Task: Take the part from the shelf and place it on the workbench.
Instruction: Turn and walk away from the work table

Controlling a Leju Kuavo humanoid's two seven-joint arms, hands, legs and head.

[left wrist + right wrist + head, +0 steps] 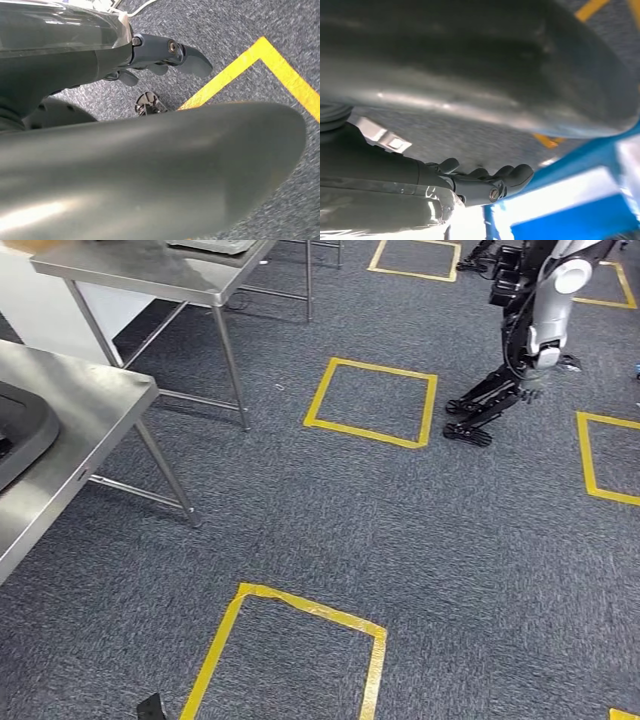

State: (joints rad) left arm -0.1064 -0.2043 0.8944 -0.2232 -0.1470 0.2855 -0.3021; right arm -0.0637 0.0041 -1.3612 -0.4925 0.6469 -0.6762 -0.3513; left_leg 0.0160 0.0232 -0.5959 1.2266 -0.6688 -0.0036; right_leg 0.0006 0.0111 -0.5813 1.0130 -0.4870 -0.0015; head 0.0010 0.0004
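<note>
A steel workbench [83, 400] stands at the left of the head view, with a dark grey moulded piece [23, 435] lying on it at the frame's edge. My left hand [158, 52] hangs over the carpet; its dark fingers [192, 60] are stretched out and apart with nothing in them, beside the thick grey thumb [170, 165]. My right hand [486, 185] hangs the same way, fingers [518, 175] extended and empty. Beyond the right hand is a blurred blue and white structure [580, 215]; I cannot tell whether it is the shelf.
A second steel table [151, 270] stands behind the first, its legs [230, 370] reaching into the floor space. Yellow tape squares [373, 400] [290, 640] mark the grey carpet. Another humanoid robot [532, 335] stands at the far right.
</note>
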